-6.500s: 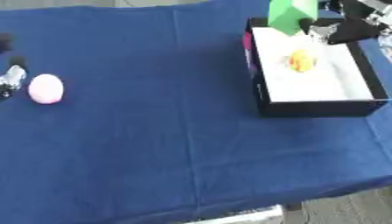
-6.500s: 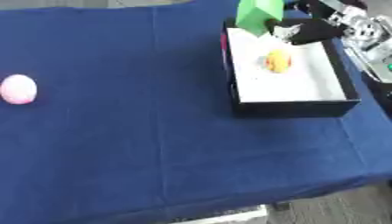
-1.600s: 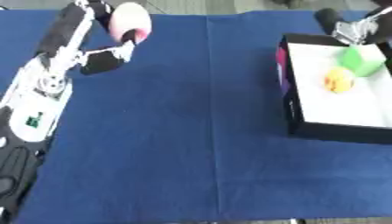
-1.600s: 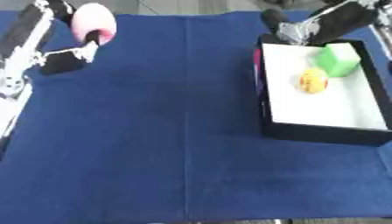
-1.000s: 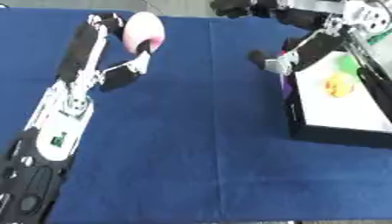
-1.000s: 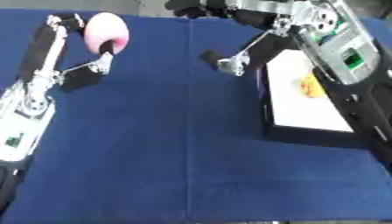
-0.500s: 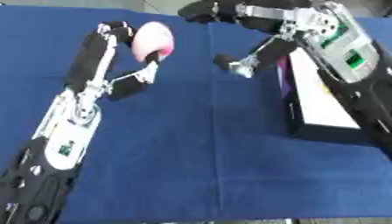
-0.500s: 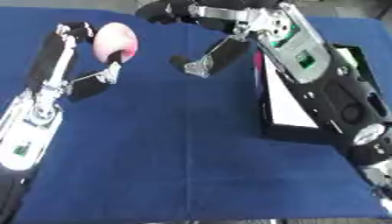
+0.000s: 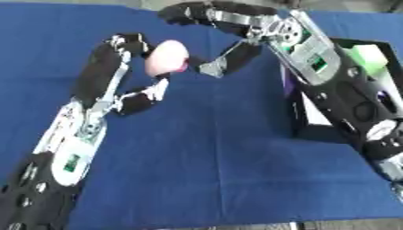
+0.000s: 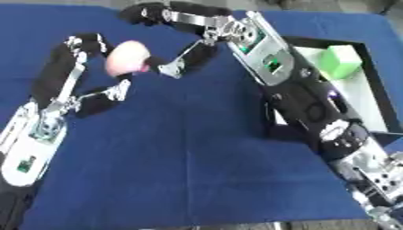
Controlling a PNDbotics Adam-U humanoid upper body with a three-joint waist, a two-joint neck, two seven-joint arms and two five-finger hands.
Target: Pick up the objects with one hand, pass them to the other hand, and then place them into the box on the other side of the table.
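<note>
A pink egg-shaped ball (image 9: 167, 58) is held up over the blue table, at the upper middle of the left eye view. My left hand (image 9: 126, 45) is shut on it, fingers curled over its far side and the thumb below. My right hand (image 9: 235, 53) stands open just to the right of the ball, its fingers arched above and its thumb tip close beside the ball; I cannot tell whether they touch. The black box with a white floor (image 10: 364, 101) lies at the right, half hidden by my right arm. A green block (image 10: 340, 62) rests inside it.
A blue cloth (image 9: 204, 170) covers the whole table. My left forearm runs up from the lower left corner, and my right forearm crosses over the box's left wall from the lower right. The table's near edge shows at the bottom.
My left hand has carried the pink ball rightward toward the table's middle. My right hand has swung left from the box and now brackets the ball.
</note>
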